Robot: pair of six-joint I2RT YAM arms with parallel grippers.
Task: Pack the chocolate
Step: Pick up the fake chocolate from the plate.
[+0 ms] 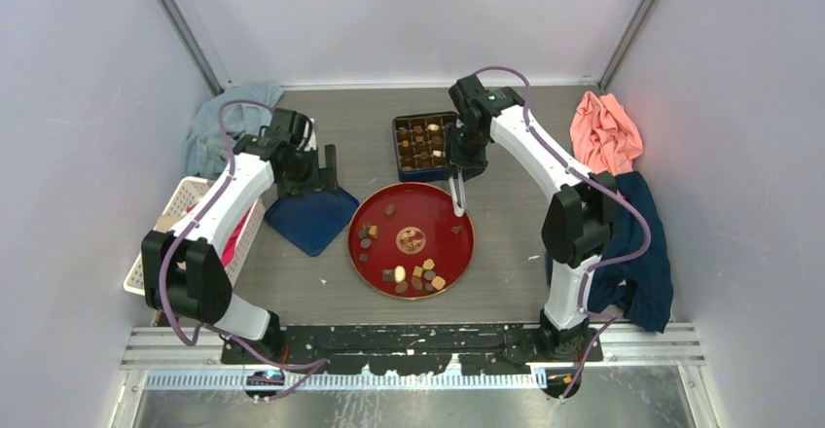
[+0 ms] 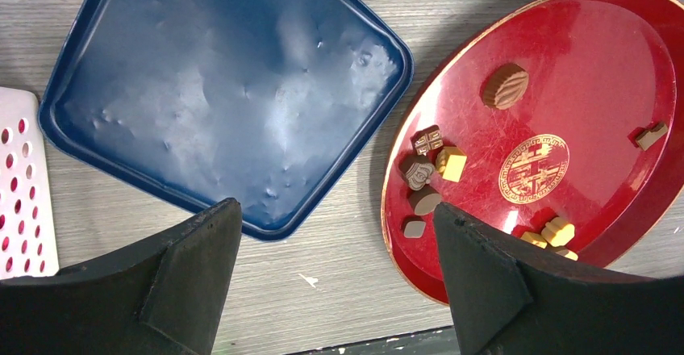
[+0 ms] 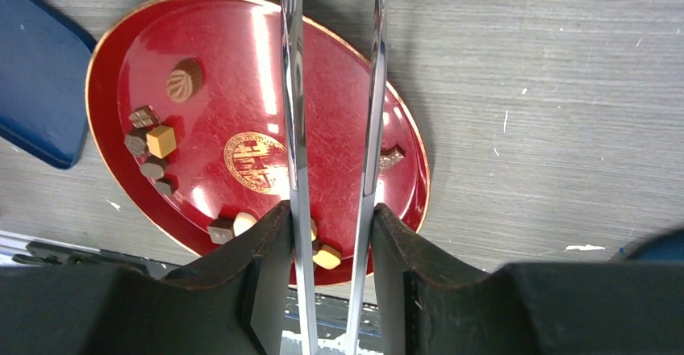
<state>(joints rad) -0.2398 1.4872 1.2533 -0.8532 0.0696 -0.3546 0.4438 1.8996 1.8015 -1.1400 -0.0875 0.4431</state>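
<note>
**Right gripper (image 3: 331, 234) clamped on tweezers (image 3: 292, 89) above the red plate (image 1: 463, 253)**

The right gripper squeezes the tweezers by their handle end. The two steel blades stand apart with nothing between them. The left gripper (image 2: 335, 210), well to the left of it, is spread wide and empty above the blue lid (image 1: 309, 219).

Under the blades lies the red plate. Its gold emblem (image 1: 411, 240) in the middle bears a sign that I cannot read. Just left of the right gripper stands the blue box (image 1: 399, 146). Only the top view shows its compartments, and several hold chocolate (image 1: 420, 277).

The other chocolate lies on the plate as small round and square pieces, dark brown, tan and cream. One group is left of the blades and one is nearer than them. One small dark piece (image 3: 391, 159) lies just beside one blade. The wrist views show ridges on a round brown piece (image 3: 184, 79).
</note>
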